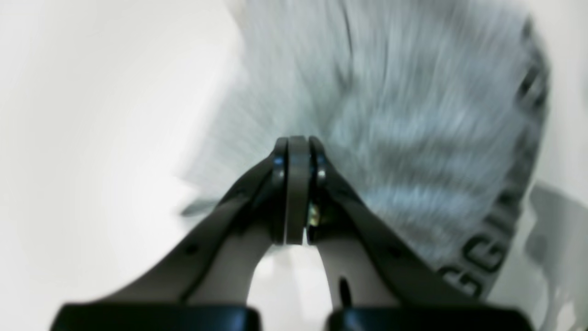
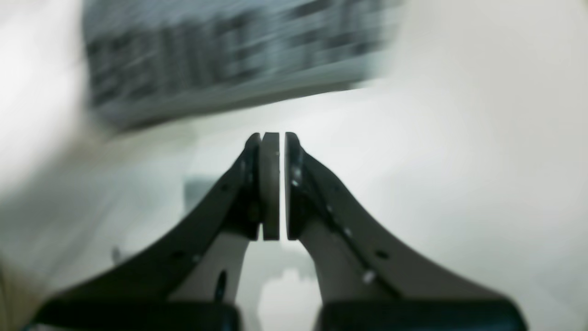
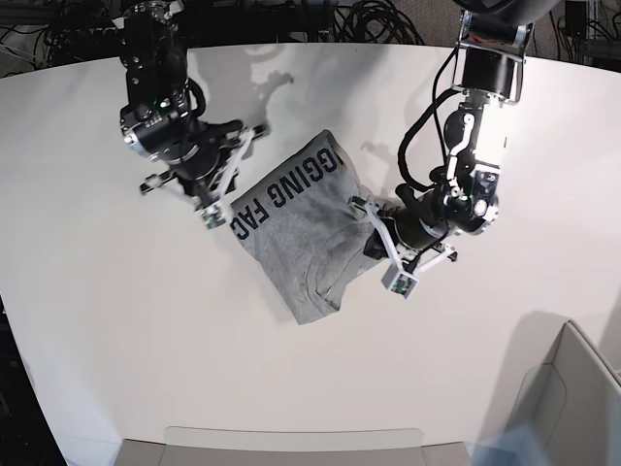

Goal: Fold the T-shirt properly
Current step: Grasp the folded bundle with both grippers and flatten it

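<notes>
T-shirt (image 3: 301, 228) sits mid-desk (image 3: 116, 340), already a folded bundle, lettering showing at its far-left edge. Both pincers are clenched on nothing: left pincer (image 3: 374, 228) hovering above its right part, right pincer (image 3: 228, 184) just beside the lettered edge. I'd nudge the edges square, gently.

You see a heather light-grey T-shirt (image 3: 306, 233) with black block lettering along one edge, lying on a plain white table (image 3: 107, 320), flanked by black-and-white arms.
</notes>
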`<state>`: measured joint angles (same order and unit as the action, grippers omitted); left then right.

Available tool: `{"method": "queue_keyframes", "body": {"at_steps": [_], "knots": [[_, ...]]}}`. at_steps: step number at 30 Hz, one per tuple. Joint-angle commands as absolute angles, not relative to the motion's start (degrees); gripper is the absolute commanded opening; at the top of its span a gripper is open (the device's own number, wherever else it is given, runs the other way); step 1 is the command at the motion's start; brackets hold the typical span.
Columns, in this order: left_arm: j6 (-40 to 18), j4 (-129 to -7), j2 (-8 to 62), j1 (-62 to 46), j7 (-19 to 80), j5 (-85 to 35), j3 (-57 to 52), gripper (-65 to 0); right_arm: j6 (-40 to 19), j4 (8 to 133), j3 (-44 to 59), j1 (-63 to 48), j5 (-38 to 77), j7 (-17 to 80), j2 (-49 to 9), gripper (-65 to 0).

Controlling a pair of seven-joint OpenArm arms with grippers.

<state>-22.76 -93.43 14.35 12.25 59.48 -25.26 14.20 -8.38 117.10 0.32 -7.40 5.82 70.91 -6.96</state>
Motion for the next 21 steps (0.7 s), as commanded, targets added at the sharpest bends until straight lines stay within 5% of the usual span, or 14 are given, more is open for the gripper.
{"method": "queue_keyframes", "body": {"at_steps": [1,5,14,21], "knots": [[-23.3,-97.3,14.5,11.5,58.3,-25.9,13.8,-65.0,-8.1,117.8,2.9,-4.8,5.7,69.1,-7.2,-63.6],[-23.4,-103.6,14.5,6.5,58.3,-25.9,15.7,-65.0,-8.2,112.7,5.8,1.6,5.3,68.0,-7.7,-63.5],[-23.3,-96.7,14.6,5.1,58.2,-25.6,29.8,-65.0,-8.1,88.5,5.6,12.2,5.2,62.5,-7.4,-63.6],[-23.3,-91.5,16.4,5.2,58.2,-25.6,28.1,-65.0,-8.1,85.1,-5.4,9.7,5.6,62.5,-7.2,-63.6]]}}
